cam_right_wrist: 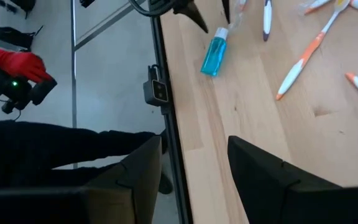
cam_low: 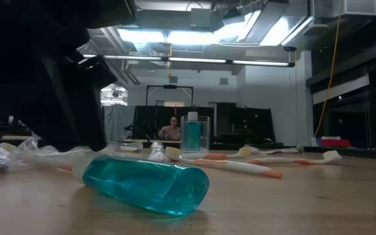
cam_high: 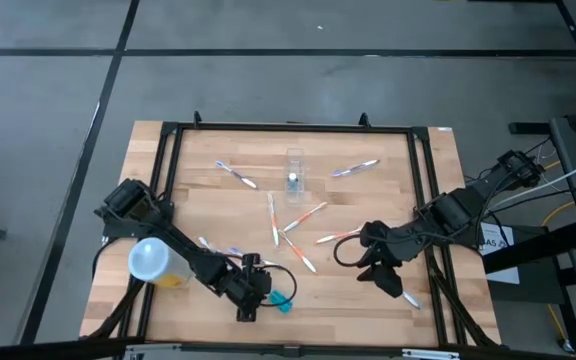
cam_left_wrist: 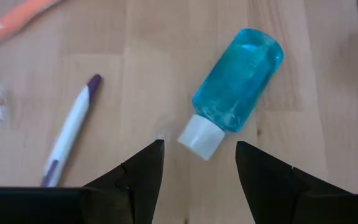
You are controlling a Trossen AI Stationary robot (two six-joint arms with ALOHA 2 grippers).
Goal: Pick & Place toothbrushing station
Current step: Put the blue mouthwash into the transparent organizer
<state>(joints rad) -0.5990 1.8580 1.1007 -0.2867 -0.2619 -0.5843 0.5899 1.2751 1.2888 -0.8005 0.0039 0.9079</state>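
Table (cam_high: 368,300): wooden top w/ black frame, centre of high view

Toothbrushing station (cam_high: 294,170): small clear holder, upright, upper centre of table, well apart from both grippers; holds a small blue bottle w/ white cap. In low view it stands centre frame in the distance (cam_low: 195,134)

Left gripper (cam_high: 251,300): lower centre-left of high view, low over table; jaws spread, holding nothing. In left wrist view the white cap of the blue bottle (cam_left_wrist: 235,87) lies between the fingertips (cam_left_wrist: 146,168), no contact seen

Blue bottle, high view (cam_high: 282,298): lying on its side just right of left gripper, near front edge; large in foreground of low view (cam_low: 145,183); upper centre of right wrist view (cam_right_wrist: 215,55)

Right gripper (cam_high: 378,268): lower centre-right of high view, over table; jaws spread, empty, fingers (cam_right_wrist: 142,171) at bottom of right wrist view

Toothbrushes: several scattered mid-table, orange-handled (cam_high: 304,220), purple-tipped (cam_high: 236,175), one more upper right (cam_high: 354,168)

Yellow tub w/ pale round lid (cam_high: 151,260): lower left of table, beside left arm

Person: seated far back, centre of low view (cam_low: 172,129), partly hidden
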